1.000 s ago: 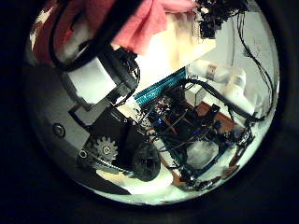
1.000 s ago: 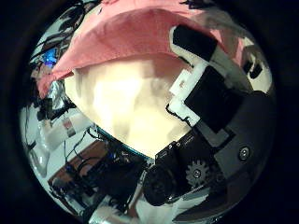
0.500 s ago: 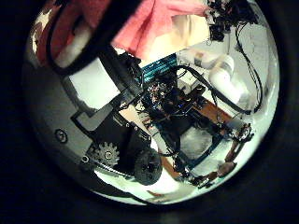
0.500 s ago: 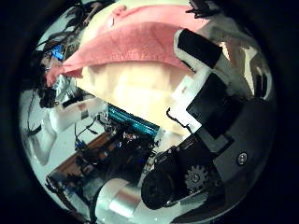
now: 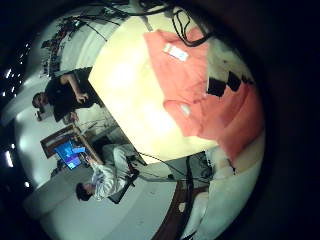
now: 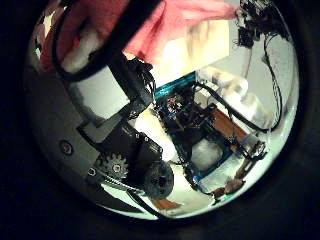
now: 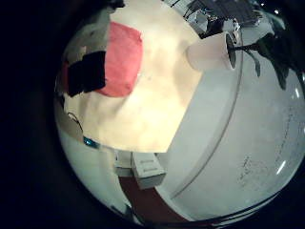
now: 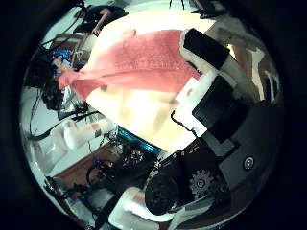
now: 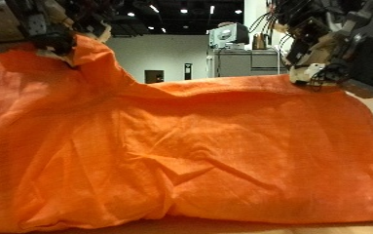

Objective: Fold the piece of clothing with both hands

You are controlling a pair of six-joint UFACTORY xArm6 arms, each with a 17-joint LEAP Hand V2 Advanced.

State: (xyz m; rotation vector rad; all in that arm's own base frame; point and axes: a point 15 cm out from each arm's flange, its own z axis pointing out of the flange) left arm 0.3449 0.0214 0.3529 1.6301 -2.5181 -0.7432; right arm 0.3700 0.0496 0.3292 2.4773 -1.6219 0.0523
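A large orange cloth (image 9: 186,156) hangs spread out and fills most of the outside view, its lower edge at the table (image 9: 238,226). My left hand (image 9: 37,24) is curled on one upper corner and my right hand (image 9: 322,44) pinches the other upper corner, both held high. In the right thumb side view the cloth (image 8: 134,57) runs from a finger (image 8: 206,48) out over the light tabletop (image 8: 144,110). The left little finger side view shows the cloth (image 5: 205,95) draped over the table (image 5: 125,80). The cloth (image 6: 170,20) is bunched close to the left palm.
Beyond the table's edge stand racks of electronics (image 6: 195,125). A white pot with a plant (image 7: 212,52) stands on the table on the right hand's side. Bare tabletop (image 7: 162,86) lies beside the cloth (image 7: 119,57).
The right palm camera has moved, the left one hardly. The tabletop looks farther from the right palm and the cloth there has narrowed to a stretched band, so the right hand has risen with the cloth.
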